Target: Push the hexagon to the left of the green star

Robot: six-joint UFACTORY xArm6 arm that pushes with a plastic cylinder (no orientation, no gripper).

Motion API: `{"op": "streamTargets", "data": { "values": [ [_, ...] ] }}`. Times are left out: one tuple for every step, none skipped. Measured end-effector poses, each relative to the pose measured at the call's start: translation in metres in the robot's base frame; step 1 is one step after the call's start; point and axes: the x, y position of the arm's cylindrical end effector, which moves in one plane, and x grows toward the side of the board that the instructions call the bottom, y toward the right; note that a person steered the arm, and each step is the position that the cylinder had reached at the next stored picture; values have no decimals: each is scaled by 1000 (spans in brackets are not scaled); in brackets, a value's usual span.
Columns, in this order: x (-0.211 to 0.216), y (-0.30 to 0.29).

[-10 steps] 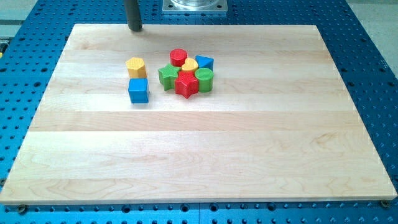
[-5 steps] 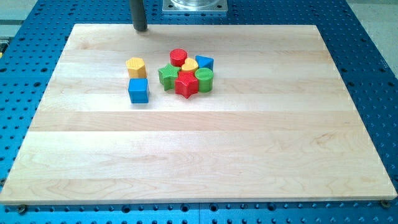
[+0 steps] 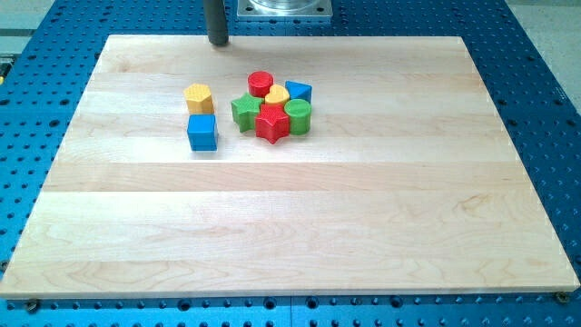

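Note:
The yellow hexagon [image 3: 198, 97] sits on the wooden board, left of a tight cluster and apart from it. The green star [image 3: 243, 111] is the cluster's leftmost block, a short gap to the right of the hexagon. My tip [image 3: 218, 42] is at the board's top edge, above and slightly right of the hexagon, touching no block.
A blue cube [image 3: 202, 133] lies just below the hexagon. The cluster also holds a red cylinder [image 3: 260, 83], a yellow block [image 3: 277, 95], a blue block [image 3: 299, 91], a red star [image 3: 271, 123] and a green cylinder [image 3: 298, 115]. A metal base plate [image 3: 284, 8] is at the top.
My tip has slid to the view's right along the board's top edge. No block has moved.

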Motion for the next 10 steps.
{"op": "streamTargets", "data": {
  "values": [
    [0, 0],
    [9, -11],
    [31, -23],
    [49, -23],
    [72, -27],
    [98, -34],
    [120, -46],
    [124, -84],
    [144, -78],
    [144, -6]
  ]
}}
